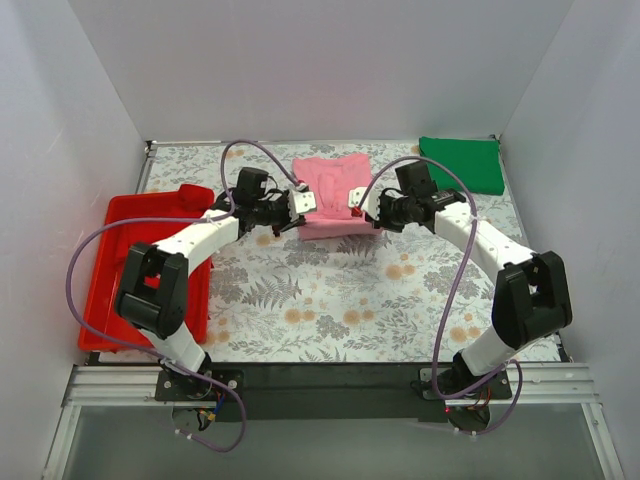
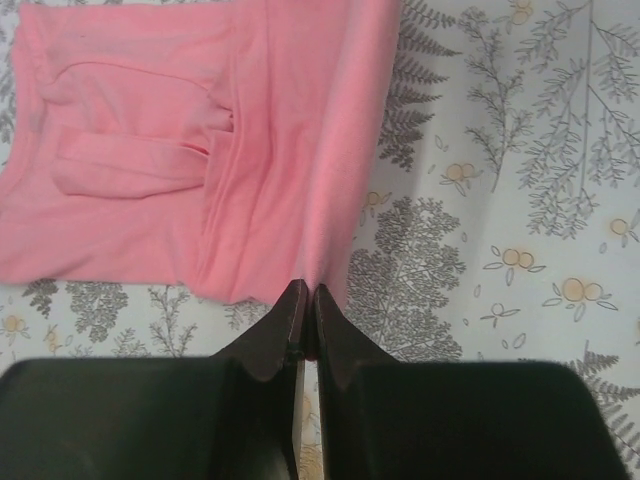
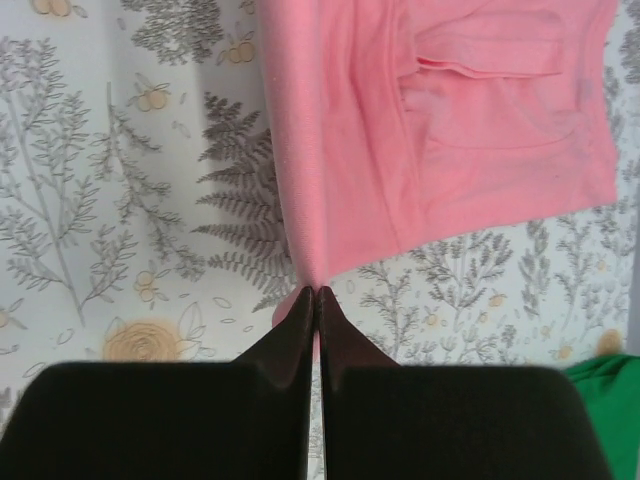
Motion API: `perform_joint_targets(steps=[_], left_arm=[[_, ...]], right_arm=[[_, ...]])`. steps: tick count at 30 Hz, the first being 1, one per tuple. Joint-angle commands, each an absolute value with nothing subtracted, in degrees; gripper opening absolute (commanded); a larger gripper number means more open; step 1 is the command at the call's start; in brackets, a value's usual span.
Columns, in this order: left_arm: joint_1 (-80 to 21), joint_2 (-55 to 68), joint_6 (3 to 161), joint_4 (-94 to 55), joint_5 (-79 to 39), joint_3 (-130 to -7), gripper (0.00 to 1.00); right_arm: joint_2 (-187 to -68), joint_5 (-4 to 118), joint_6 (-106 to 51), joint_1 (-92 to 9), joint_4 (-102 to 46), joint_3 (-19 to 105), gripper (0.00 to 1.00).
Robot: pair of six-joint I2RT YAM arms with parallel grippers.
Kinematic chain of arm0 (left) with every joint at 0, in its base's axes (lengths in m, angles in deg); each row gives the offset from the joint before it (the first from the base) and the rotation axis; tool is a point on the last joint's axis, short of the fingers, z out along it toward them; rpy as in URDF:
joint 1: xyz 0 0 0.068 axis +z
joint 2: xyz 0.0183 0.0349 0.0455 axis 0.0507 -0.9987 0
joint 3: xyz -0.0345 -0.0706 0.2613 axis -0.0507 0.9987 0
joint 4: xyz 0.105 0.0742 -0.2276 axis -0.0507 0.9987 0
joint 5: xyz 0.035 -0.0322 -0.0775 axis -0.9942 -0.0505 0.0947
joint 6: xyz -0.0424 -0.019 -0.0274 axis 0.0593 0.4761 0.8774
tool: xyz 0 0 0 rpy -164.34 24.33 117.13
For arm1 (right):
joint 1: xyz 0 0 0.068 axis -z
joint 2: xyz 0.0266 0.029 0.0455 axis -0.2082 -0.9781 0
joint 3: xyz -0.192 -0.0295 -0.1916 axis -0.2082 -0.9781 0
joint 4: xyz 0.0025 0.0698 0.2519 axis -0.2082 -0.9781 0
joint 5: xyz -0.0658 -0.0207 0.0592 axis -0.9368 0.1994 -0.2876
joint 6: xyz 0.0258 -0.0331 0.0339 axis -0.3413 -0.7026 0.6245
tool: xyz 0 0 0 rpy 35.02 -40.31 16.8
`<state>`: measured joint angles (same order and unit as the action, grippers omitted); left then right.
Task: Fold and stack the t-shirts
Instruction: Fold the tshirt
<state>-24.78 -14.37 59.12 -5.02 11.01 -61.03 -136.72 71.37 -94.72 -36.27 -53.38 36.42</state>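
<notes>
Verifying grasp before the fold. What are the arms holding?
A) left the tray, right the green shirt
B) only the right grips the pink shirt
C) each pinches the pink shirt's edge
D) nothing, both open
C: the left fingers and right fingers are each shut on an edge of the pink shirt; the green shirt lies untouched.

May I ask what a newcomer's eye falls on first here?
The light pink fabric t-shirt, far centre, its near corners pinched by the shut left gripper and right gripper. Then the rigid red plastic tray at the left and the dark green t-shirt in the far right corner.
</notes>
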Motion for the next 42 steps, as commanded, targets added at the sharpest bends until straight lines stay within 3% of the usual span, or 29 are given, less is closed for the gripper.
perform_joint_targets(steps=[1,11,15,19,23,29,42], left_arm=[[-25.0,-9.4,56.4,0.3,13.5,-59.7,0.0],[-32.5,7.4,49.4,23.7,17.2,-48.5,0.0],[-35.4,16.8,54.4,30.4,21.6,-45.0,0.0],[-36.1,20.4,58.3,38.7,24.6,-49.3,0.0],[-34.5,16.3,60.3,39.4,20.5,-55.5,0.0],[-25.0,2.5,51.9,41.3,22.3,-66.0,0.0],[-17.3,-22.2,48.2,37.7,23.1,-85.3,0.0]], right_arm=[[-134.4,73.2,-96.1,-36.6,-61.5,35.8,0.01],[-113.8,75.8,-92.7,-43.2,-71.0,19.2,0.01],[-105.9,77.4,-88.1,-50.0,-78.8,17.6,0.01],[-103.2,78.1,-85.7,-51.8,-82.6,20.1,0.01],[-109.4,75.8,-88.8,-50.1,-82.4,27.0,0.01],[-120.2,78.9,-93.9,-44.3,-82.8,36.8,0.01],[-145.6,79.8,-107.6,-34.5,-82.7,54.4,0.01]])
